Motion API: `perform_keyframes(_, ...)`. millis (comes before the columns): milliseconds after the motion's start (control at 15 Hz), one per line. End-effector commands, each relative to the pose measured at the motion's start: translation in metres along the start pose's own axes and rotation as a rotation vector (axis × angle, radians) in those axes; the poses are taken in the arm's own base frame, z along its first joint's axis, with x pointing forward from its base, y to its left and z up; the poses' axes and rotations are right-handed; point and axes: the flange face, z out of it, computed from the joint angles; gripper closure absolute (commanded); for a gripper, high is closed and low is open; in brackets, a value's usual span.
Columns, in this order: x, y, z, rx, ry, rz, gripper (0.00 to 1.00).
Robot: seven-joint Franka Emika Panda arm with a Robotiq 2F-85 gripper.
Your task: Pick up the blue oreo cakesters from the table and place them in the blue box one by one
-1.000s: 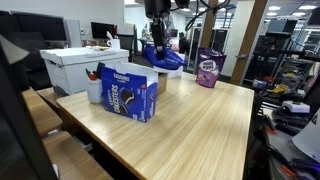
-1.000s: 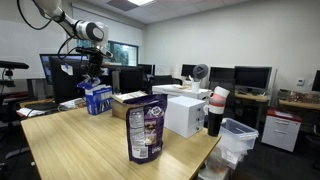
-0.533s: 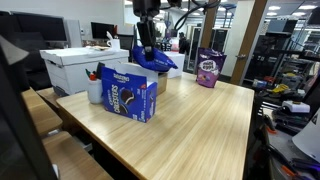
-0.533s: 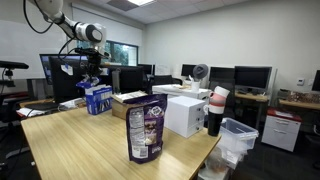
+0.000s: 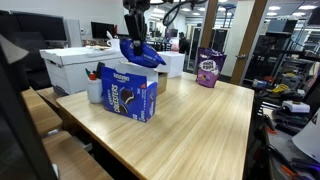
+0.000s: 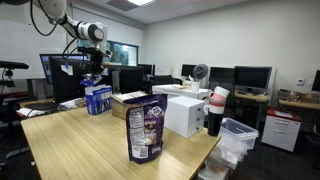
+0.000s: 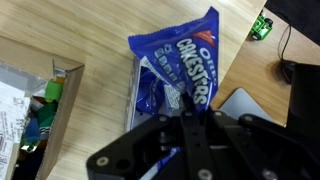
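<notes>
At the left of an exterior view sits a white carton (image 5: 72,62). Just right of it the blue box (image 5: 128,92) stands upright on the tabletop (image 5: 190,125). Above the blue box, in the air, the hand (image 5: 134,42) is clamped on a packet (image 5: 142,55), which droops below the grip, clear of the tabletop. Far right stands a purple bag (image 5: 208,68), no part of this job.

The wrist view shows the packet (image 7: 178,60) flat and glossy, pinched toward one end with the rest hanging free. I judge it light and soft: a crinkly film wrapper around cakes that would crush under a hard squeeze. The film looks slick, so a grip on the flat middle could slide. The crimped end seam seems the safer hold, being thin and stiffer, with nothing breakable inside it. Hanging like this, the packet may swing and could catch on the top edge of the blue box when it goes in.
</notes>
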Motion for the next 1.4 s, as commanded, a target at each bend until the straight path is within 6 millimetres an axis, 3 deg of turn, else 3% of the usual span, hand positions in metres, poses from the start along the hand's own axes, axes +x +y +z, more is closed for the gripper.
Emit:
perform_keyframes(0, 0.012, -0.002, -0.002, 0.016, 0.005, 0.031, 0.97)
perform_keyframes(1333, 0.047, 0.015, 0.029, 0.056, -0.010, 0.078, 0.96)
